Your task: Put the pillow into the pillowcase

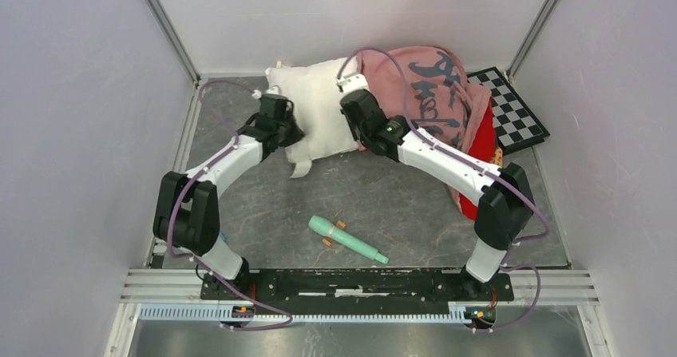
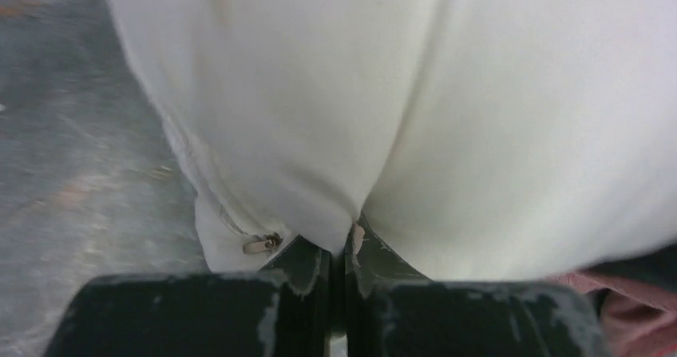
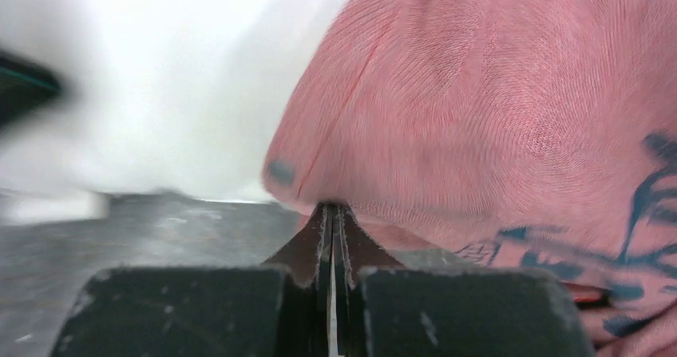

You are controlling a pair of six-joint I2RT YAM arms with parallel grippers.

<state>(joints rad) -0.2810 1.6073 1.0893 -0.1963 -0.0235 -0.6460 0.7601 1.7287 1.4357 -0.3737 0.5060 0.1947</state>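
Note:
The white pillow [image 1: 315,105] lies at the back of the table, its right end inside the pinkish-red pillowcase [image 1: 423,85] with dark brush marks. My left gripper [image 1: 289,133] is shut on a pinch of the pillow's near left edge; the wrist view shows the white cloth [image 2: 319,117] bulging over the closed jaws, with a zipper pull [image 2: 262,243] beside them. My right gripper [image 1: 361,137] is shut on the pillowcase's edge; the wrist view shows pink fabric [image 3: 495,101] gathered at the closed tips [image 3: 333,210], with the pillow [image 3: 176,77] to the left.
A black-and-white checkerboard [image 1: 511,109] lies at the back right, partly under the pillowcase. A teal tube-like tool [image 1: 347,239] and small orange bits lie on the grey tabletop in front. White walls enclose the table on three sides.

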